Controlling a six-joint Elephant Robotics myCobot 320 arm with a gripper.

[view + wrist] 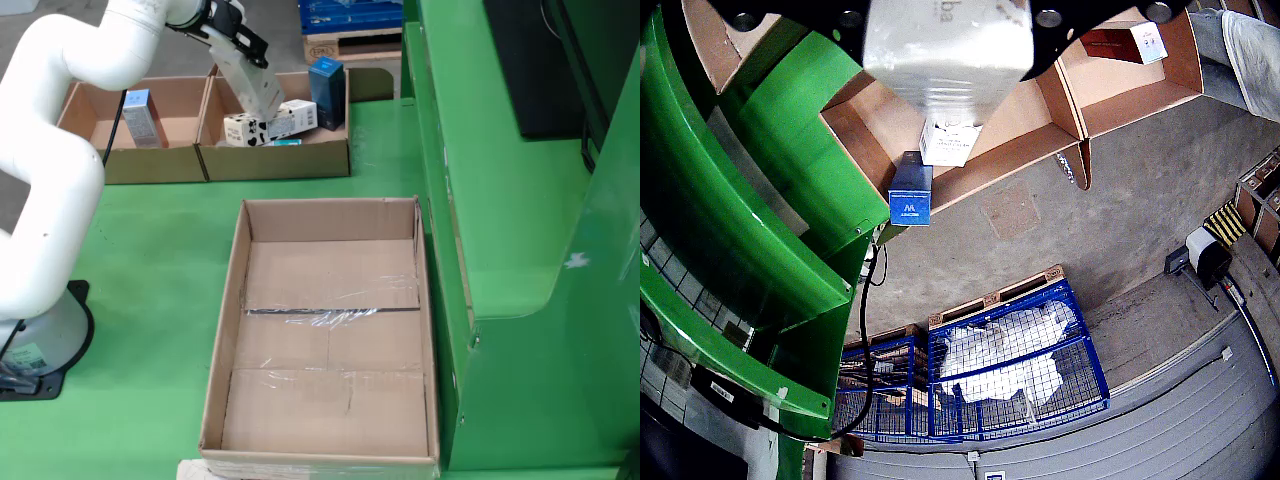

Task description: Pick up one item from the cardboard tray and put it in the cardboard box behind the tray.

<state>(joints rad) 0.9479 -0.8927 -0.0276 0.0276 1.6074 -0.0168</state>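
Observation:
In the fixed view my gripper (240, 45) hangs at the top left, shut on a white carton (256, 86) tilted over the right-hand cardboard box (275, 160) at the back. That box holds an upright blue carton (327, 92), a white carton (295, 118) and a cow-patterned one (244, 130). The large cardboard tray (225, 330) in front shows only its taped floor. In the gripper view the held white carton (945, 45) fills the top centre, above the cardboard box (1010, 120) with its white carton (950, 142) and blue carton (911, 192).
A second cardboard box (150, 160) stands left of the first with a small carton (140, 117) inside. The green machine housing (520, 250) walls the right side. My white arm's base (40, 350) is at the lower left. A blue mesh pallet cage (1010, 360) stands beyond.

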